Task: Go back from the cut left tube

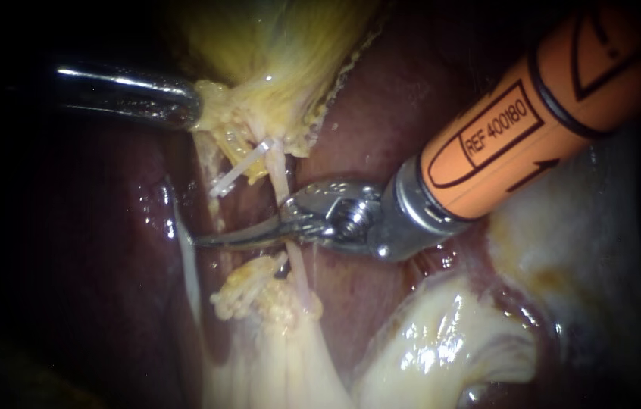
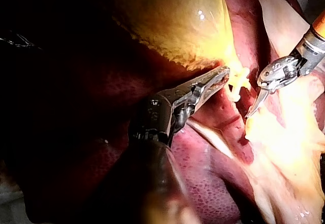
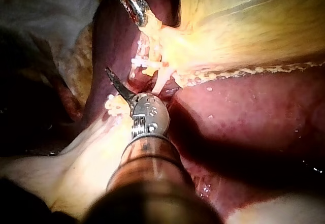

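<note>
The yellow gallbladder [image 1: 282, 53] hangs at the top, and my left instrument [image 1: 193, 106] holds its lower edge with shut jaws [image 2: 223, 74]. Below it, a white clip [image 1: 241, 170] sits on the upper stump of the left tube. A frayed yellow lower stump [image 1: 248, 288] lies apart from it. My right instrument [image 1: 203, 242], with an orange shaft, has thin curved blades lying together in the gap between the two stumps. A pale whole tube [image 1: 281, 178] runs down past the base of the blades. In the right wrist view the blade tip [image 3: 107, 71] points beside the clip [image 3: 139, 60].
Dark red liver [image 1: 70, 250] lies left of and behind the tubes. Pale glistening fatty tissue [image 1: 442, 341] fills the lower right under the orange shaft. A thin white strand [image 1: 188, 265] runs down the liver's edge.
</note>
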Tool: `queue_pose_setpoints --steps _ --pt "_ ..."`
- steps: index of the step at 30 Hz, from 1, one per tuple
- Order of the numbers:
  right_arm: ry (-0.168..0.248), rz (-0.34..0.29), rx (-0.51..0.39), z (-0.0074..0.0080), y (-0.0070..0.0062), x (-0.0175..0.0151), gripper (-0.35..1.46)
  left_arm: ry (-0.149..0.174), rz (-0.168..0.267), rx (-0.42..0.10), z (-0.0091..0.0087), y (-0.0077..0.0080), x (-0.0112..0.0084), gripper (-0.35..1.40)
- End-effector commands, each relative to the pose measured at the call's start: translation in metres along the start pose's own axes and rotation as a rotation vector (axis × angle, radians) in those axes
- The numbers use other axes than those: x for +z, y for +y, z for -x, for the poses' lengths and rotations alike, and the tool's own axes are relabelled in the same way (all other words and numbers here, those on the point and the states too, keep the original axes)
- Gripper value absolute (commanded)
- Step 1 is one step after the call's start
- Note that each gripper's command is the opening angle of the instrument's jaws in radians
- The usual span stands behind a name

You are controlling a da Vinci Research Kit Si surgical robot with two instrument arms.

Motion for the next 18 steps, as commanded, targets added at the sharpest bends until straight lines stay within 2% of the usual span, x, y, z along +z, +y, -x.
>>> queue_pose_setpoints --steps 1,4,5,6,7,8,9,10,14,18 --pt "-0.001 0.0 0.006 0.0 -0.0001 0.0 -0.35 0.0 0.0 0.001 0.0 0.0 0.0 -0.35" --pt "-0.001 -0.001 0.057 0.0003 -0.0002 0.0001 -0.35 0.0 0.001 0.001 -0.0001 0.0001 0.0001 -0.35" --pt "-0.002 -0.001 0.056 0.0003 -0.0002 0.0002 -0.08 0.0 0.001 0.001 -0.0001 0.0001 0.0001 -0.35" --pt "-0.001 0.0 0.056 0.0003 -0.0001 0.0003 0.42 0.0 0.001 0.001 -0.0001 0.0001 0.0001 -0.35" --pt "-0.001 0.0 0.05 0.0003 -0.0001 0.0004 0.73 0.0 0.0 0.001 -0.0001 0.0002 0.0001 -0.35" --pt "-0.001 0.0 0.045 0.0002 -0.0001 0.0005 0.94 0.0 0.001 0.001 -0.0001 0.0002 0.0001 -0.35" --pt "0.001 0.003 0.045 0.0001 -0.0001 0.0005 1.08 0.0 0.001 0.001 -0.0001 0.0002 0.0001 -0.35" --pt "0.003 0.006 0.039 0.0 -0.0002 0.0006 1.13 0.0 0.001 0.001 -0.0001 0.0002 0.0001 -0.35" --pt "0.002 0.005 0.027 0.0 -0.0004 0.0006 1.15 0.0 0.0 0.001 -0.0001 0.0002 0.0001 -0.35" --pt "-0.001 0.002 -0.033 0.0001 -0.001 0.0005 1.26 0.0 0.0 0.002 -0.0002 0.0003 0.0001 -0.35"
